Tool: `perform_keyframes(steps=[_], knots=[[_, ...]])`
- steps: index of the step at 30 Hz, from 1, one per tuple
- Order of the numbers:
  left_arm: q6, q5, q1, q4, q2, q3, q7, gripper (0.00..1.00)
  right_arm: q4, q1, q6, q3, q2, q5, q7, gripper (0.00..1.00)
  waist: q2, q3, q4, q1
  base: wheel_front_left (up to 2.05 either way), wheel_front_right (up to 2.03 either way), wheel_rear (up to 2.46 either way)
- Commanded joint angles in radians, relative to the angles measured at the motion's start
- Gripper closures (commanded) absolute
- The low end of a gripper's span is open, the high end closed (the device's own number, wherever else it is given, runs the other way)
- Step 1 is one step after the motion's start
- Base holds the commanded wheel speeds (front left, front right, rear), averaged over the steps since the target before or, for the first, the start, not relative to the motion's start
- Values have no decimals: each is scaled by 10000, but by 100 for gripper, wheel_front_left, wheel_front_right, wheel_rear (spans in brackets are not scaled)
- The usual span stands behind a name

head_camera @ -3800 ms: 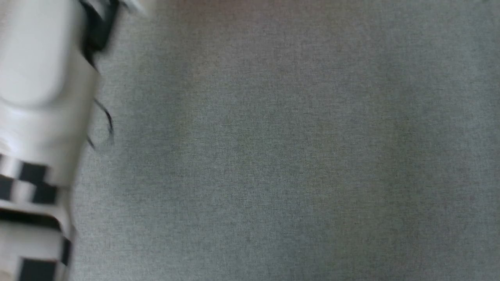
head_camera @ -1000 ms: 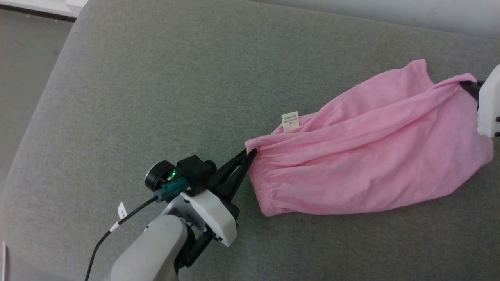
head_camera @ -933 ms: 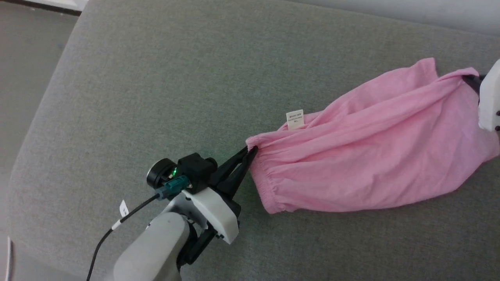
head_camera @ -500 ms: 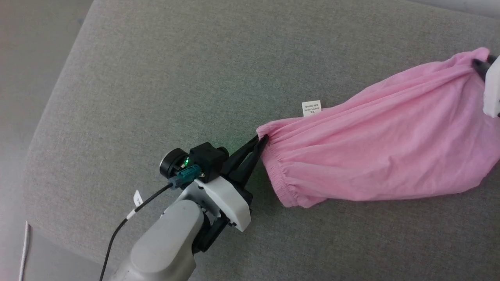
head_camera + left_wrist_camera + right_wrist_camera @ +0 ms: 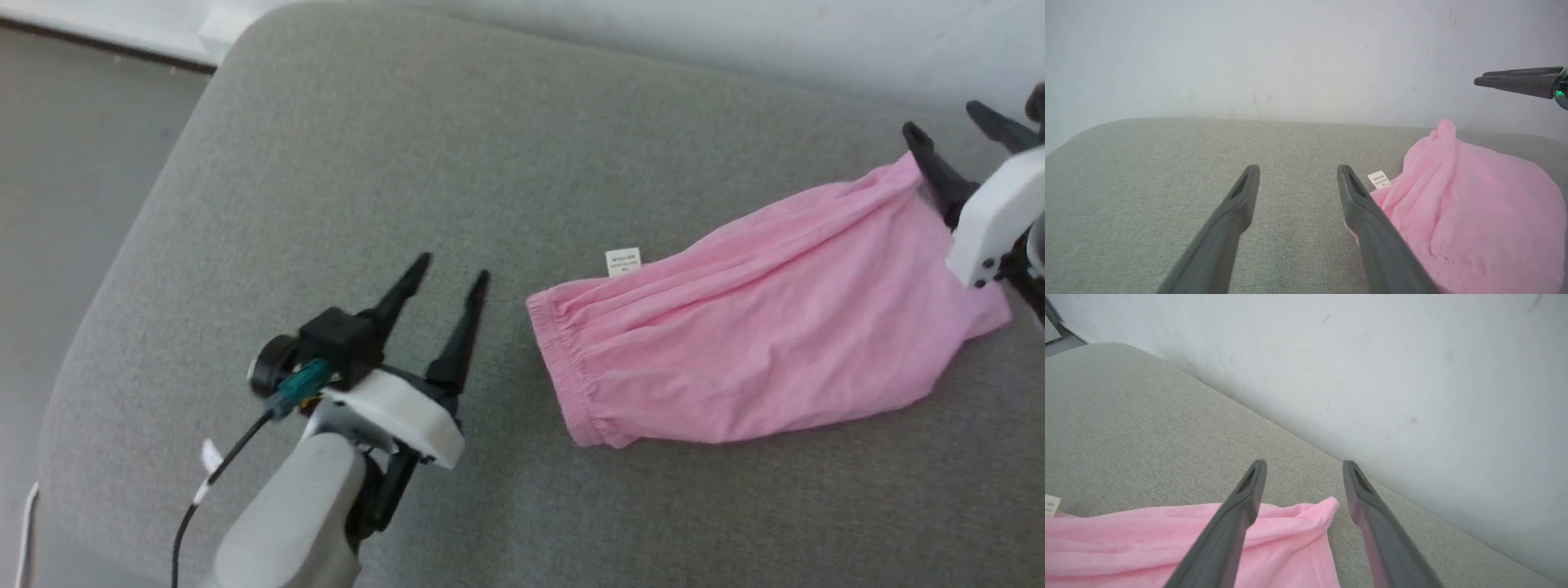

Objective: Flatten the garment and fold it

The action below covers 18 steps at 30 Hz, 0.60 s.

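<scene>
A: Where to look for the garment (image 5: 759,343)?

B: Over on the right of the grey seat cushion (image 5: 408,147), close to the pale wall (image 5: 735,41). Lying stretched out long and on a slant, with the gathered waistband (image 5: 563,384) at the left end and the far corner up at the right. Creased softly along the length. Note the small white tag (image 5: 624,261) poking out at the upper edge by the waistband, resting on the cushion.

A: Gripped by the left gripper (image 5: 453,269)?

B: No. Spread wide, with nothing but bare cushion in between. Parked just left of the waistband, apart from it, pointing up toward the wall.

A: Same story with the right gripper (image 5: 943,119)?

B: Also splayed wide and gripping nothing. Poised at the garment's far right corner, with one finger crossing the pink cloth in the head view and the other out over the cushion. Hard to say from there whether touching; judging by the left wrist view, probably raised clear of the cloth. In the right wrist view, see that corner of cloth lying below and between the two fingers.

A: Anything else worth noting?

B: Just a black cable (image 5: 220,465) trailing off the left wrist, and a strip of floor (image 5: 73,147) past the cushion's rounded left edge.
</scene>
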Motion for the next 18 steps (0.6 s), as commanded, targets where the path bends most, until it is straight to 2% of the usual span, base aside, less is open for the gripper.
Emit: perform_keyframes(steps=[1,5,9,14,18], knots=[[197,-23,280,-234,70,213,-47,0,-120,280,-21,33,-72,17,-396,0,0,-886,-599,2,0,0,0],[793,235,1111,-1301,132,1083,-54,0,-438,1110,-21,-208,-103,-98,-1774,0,0,-1368,-983,2,0,0,0],[1348,937,2113,-2218,172,1831,-56,0,-894,2097,-21,-475,-87,-781,-2695,0,0,-1694,-1379,2,0,0,0],[1384,1089,3311,-2509,-156,2102,-57,0,-1814,3723,-21,-2142,498,-1651,-3025,0,0,-1954,-1700,2,0,0,0],[1090,890,3937,-2141,-339,1749,84,0,-3208,5454,-21,-3822,1592,-2543,-3054,0,0,-1978,-1904,2,0,0,0]])
